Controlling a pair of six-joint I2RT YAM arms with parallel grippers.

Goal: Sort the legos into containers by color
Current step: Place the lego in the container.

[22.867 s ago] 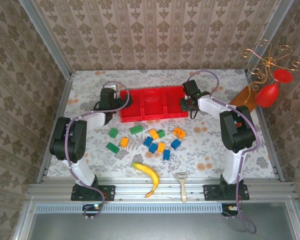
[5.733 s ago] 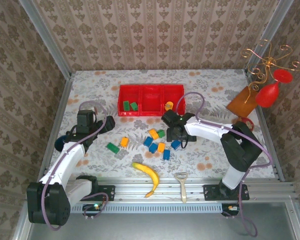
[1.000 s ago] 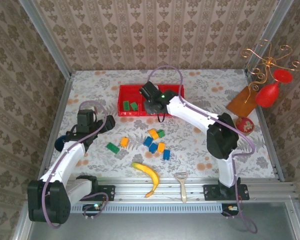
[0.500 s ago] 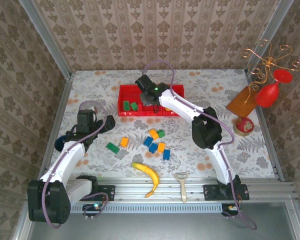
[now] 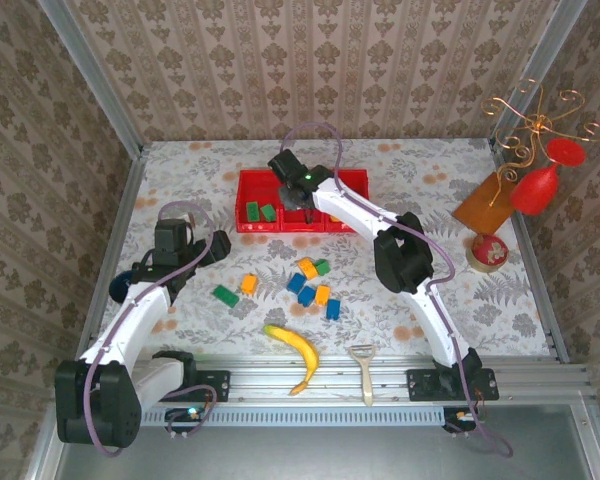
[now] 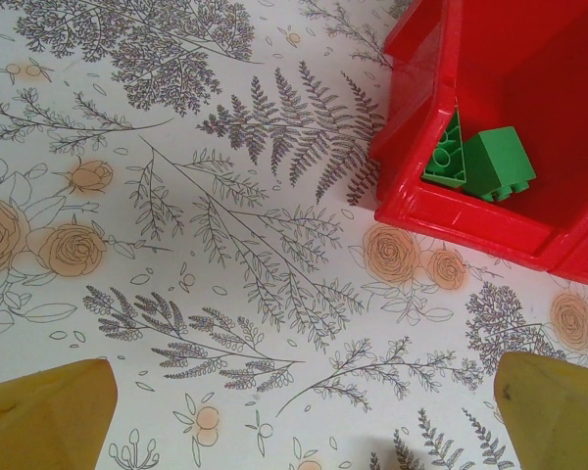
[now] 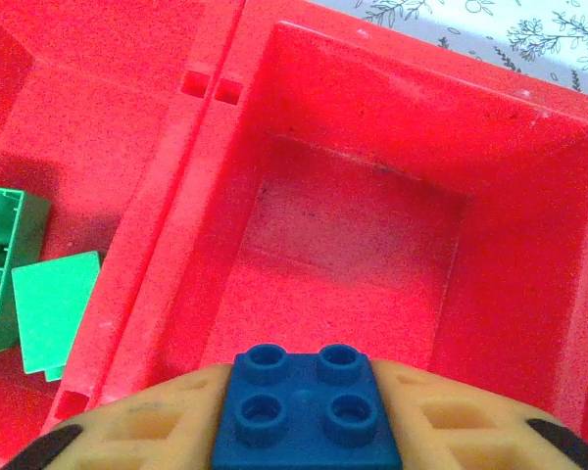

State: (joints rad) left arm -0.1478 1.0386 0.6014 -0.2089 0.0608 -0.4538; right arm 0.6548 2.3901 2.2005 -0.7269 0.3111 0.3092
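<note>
While the flowered tabletop (image 5: 400,290) carries a loose cluster of legos (image 5: 310,285) near its middle, the red tray (image 5: 260,173) sits toward the far side with two green bricks (image 6: 480,162) in its left compartment. The right tool (image 5: 298,200) hovers over the bare middle compartment (image 7: 353,255), clenched on a blue brick (image 7: 309,406), studs up. The left tool (image 6: 304,421) hangs spread wide, holding nothing, just beside the tray's left corner. To drop well, I judge the brick should be centred clear of the dividing wall, lowered, then released evenly so it cannot bounce among the greens.
</note>
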